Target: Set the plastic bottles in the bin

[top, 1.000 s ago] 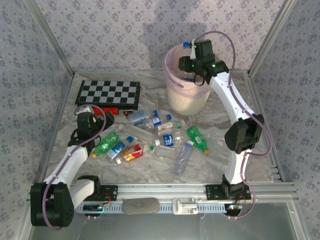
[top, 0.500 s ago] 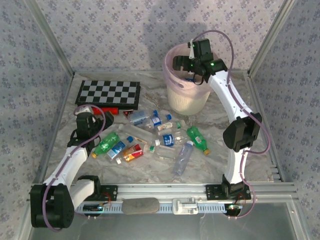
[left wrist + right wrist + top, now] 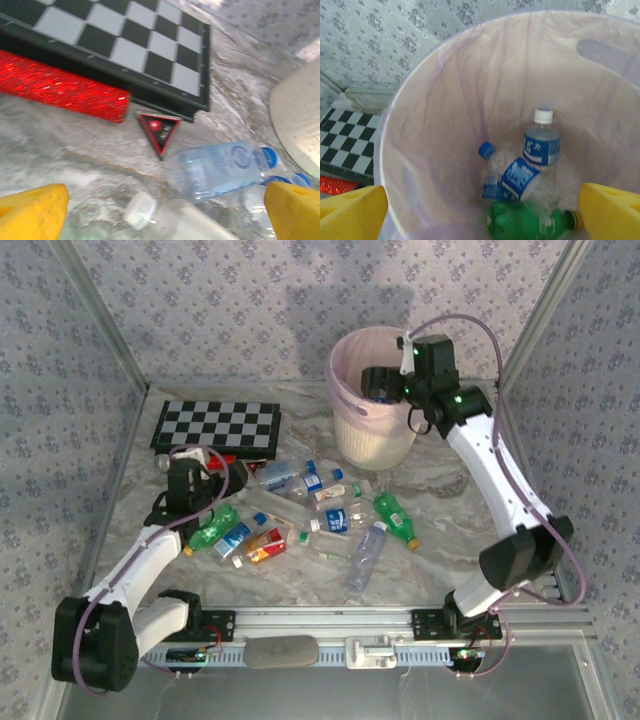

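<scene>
Below the right gripper [image 3: 480, 215], whose jaws stand wide and hold nothing, we see the bin [image 3: 435, 100]. On its pink-lined floor lie a white-capped bottle [image 3: 541, 142], a blue-capped bottle [image 3: 512, 180] and a green bottle [image 3: 525, 222]. Between the jaws of the left gripper [image 3: 165, 210], also spread wide and empty, a clear bottle [image 3: 220, 170] lies just ahead. The red stick [image 3: 60, 92] and the chessboard [image 3: 135, 40] lie beyond it, toward the left jaw.
</scene>
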You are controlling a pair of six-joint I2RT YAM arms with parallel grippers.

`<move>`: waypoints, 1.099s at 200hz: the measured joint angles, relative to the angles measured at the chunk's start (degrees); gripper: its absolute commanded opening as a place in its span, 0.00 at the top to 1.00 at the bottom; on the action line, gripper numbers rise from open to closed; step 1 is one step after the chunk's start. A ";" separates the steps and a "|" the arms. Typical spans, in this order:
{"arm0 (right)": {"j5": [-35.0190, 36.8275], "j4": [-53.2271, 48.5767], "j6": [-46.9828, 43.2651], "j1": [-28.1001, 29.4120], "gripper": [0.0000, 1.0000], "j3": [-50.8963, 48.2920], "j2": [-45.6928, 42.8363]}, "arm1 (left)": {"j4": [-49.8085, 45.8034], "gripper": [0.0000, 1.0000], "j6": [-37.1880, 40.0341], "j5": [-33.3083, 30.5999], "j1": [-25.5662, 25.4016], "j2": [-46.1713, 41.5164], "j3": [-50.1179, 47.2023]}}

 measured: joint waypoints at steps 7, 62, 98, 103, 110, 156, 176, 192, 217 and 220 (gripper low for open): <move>-0.17 0.35 -0.20 0.04 0.01 -2.69 -1.97 | 0.42 0.00 0.52 -0.04 -1.29 0.94 1.07; -1.64 5.99 -1.57 0.52 0.01 -21.77 -15.08 | 3.04 0.00 2.40 -1.79 -9.62 10.32 7.58; -3.39 5.55 -0.46 0.94 0.01 -33.20 -18.10 | 4.22 0.00 1.75 -2.16 -13.40 16.76 11.19; -3.52 5.44 -0.28 1.03 0.01 -34.53 -18.18 | 4.37 0.00 1.44 -2.16 -13.81 17.62 11.65; -3.76 5.44 0.04 1.18 0.01 -36.06 -18.32 | 4.55 0.00 1.18 -2.16 -14.32 18.82 12.24; -4.07 4.79 1.64 1.66 0.01 -43.12 -19.58 | 5.11 0.00 -0.26 -2.16 -17.09 24.37 15.87; -4.15 4.66 2.43 1.66 0.01 -45.86 -19.45 | 5.09 0.00 -0.24 -2.16 -17.86 25.81 17.57; -4.22 4.42 2.91 1.66 0.01 -47.50 -18.62 | 5.07 0.00 -0.24 -2.16 -18.14 26.21 18.34; -3.56 4.11 3.10 1.77 0.01 -48.98 -15.96 | 4.87 0.00 -0.22 -2.40 -18.14 26.43 18.99; -3.50 4.04 3.10 1.77 0.01 -49.07 -15.61 | 4.83 0.00 -0.22 -2.45 -18.14 26.47 19.02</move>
